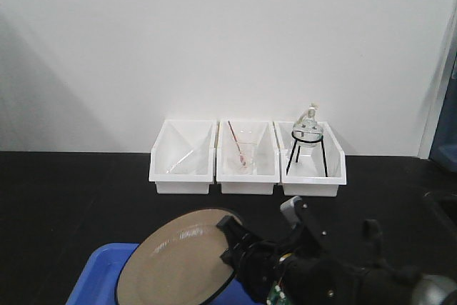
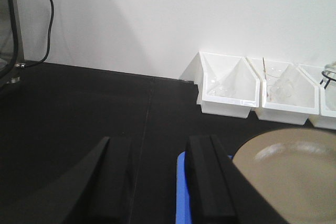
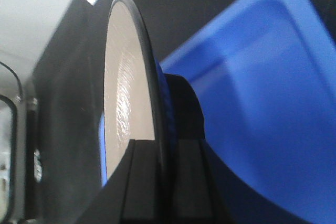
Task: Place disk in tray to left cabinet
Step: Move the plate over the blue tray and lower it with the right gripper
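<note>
With the right jaws clamped on the rim of the disk, held tilted over the tray, and the left jaws spread empty nearby, placing looks underway, and next calls for lowering it flat, then releasing.

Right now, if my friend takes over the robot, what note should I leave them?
Right gripper: fingers shut on the rim of the disk, holding it tilted over the blue tray.
Left gripper: open and empty, above the black table near the tray's edge.
Done: the disk is gripped and at the tray.
Left: lay the disk flat in the tray, let go, then take the tray to the left cabinet, which isn't in view.
</note>
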